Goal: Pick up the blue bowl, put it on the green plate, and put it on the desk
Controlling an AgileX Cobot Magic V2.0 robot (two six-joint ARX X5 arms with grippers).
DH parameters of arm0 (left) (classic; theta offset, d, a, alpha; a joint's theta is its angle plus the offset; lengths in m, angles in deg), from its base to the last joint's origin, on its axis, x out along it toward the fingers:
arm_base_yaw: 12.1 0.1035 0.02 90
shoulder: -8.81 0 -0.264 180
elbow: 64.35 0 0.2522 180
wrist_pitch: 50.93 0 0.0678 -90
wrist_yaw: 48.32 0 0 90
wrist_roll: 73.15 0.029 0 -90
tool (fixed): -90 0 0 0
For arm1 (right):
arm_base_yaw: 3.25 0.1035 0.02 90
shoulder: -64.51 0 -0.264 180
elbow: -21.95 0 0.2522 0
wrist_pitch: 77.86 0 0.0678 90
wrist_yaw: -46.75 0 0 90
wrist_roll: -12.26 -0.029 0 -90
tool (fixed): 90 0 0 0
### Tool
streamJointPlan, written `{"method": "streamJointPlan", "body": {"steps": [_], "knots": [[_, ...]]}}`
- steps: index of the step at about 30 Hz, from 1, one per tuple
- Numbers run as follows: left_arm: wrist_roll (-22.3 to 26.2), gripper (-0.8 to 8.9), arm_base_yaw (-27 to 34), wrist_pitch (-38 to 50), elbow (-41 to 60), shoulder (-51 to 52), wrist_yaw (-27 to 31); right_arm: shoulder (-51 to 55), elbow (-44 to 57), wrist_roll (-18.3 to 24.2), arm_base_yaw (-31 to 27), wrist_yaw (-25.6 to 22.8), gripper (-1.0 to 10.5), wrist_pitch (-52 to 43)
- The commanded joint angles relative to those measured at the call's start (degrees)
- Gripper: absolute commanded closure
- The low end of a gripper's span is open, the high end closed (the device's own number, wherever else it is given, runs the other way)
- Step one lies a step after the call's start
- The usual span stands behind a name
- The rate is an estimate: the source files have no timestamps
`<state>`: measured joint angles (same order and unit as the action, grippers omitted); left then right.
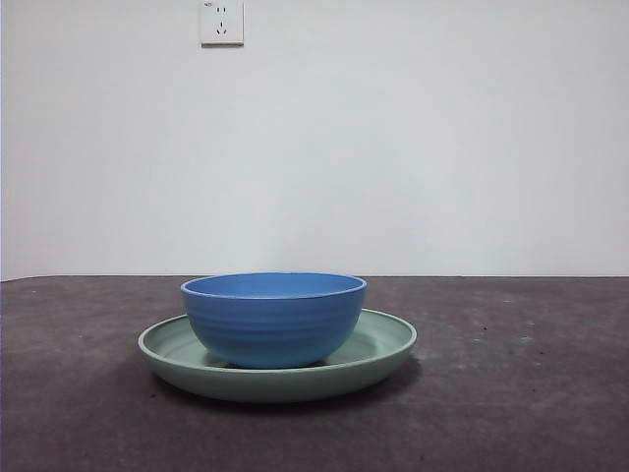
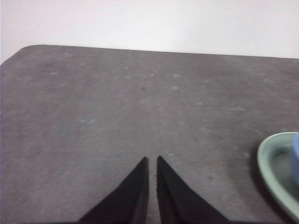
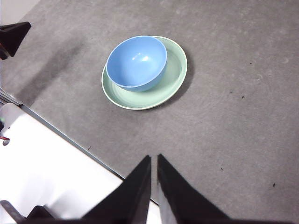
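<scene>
The blue bowl (image 1: 274,318) stands upright in the green plate (image 1: 378,346) on the desk (image 1: 521,393), a little off the plate's centre. The right wrist view shows the bowl (image 3: 137,62) inside the plate (image 3: 174,74) from high above. My right gripper (image 3: 153,159) is shut, empty and well away from them. My left gripper (image 2: 152,160) is shut and empty above bare desk (image 2: 117,107), with the plate's rim (image 2: 266,158) and a sliver of the bowl (image 2: 295,158) off to one side. Neither arm shows in the front view.
A white wall with a socket (image 1: 221,22) stands behind the desk. The right wrist view shows the desk's edge, a white base (image 3: 42,163) beyond it, and the other arm's black tip (image 3: 11,37).
</scene>
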<state>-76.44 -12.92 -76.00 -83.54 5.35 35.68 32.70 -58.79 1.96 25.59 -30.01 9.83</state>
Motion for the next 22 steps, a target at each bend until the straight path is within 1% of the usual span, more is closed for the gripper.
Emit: {"method": "streamJointPlan", "body": {"steps": [1, 8, 13, 22], "knots": [[0.87, 7.86, 0.26, 0.90, 1.14, 0.98, 1.60, -0.26, -1.11, 0.28, 0.33, -0.17, 9.3, -0.63], [0.90, 7.86, 0.55, 0.57, 4.79, 3.30, 3.26, -0.26, -1.11, 0.28, 0.33, -0.17, 9.3, -0.63], [1.16, 7.86, 0.52, 0.50, 4.79, 3.30, 5.22, -0.26, -1.11, 0.28, 0.33, -0.17, 9.3, -0.61], [1.55, 7.86, 0.72, 0.48, 4.79, 3.30, 5.49, -0.26, -1.11, 0.28, 0.33, -0.17, 9.3, -0.63]]}}
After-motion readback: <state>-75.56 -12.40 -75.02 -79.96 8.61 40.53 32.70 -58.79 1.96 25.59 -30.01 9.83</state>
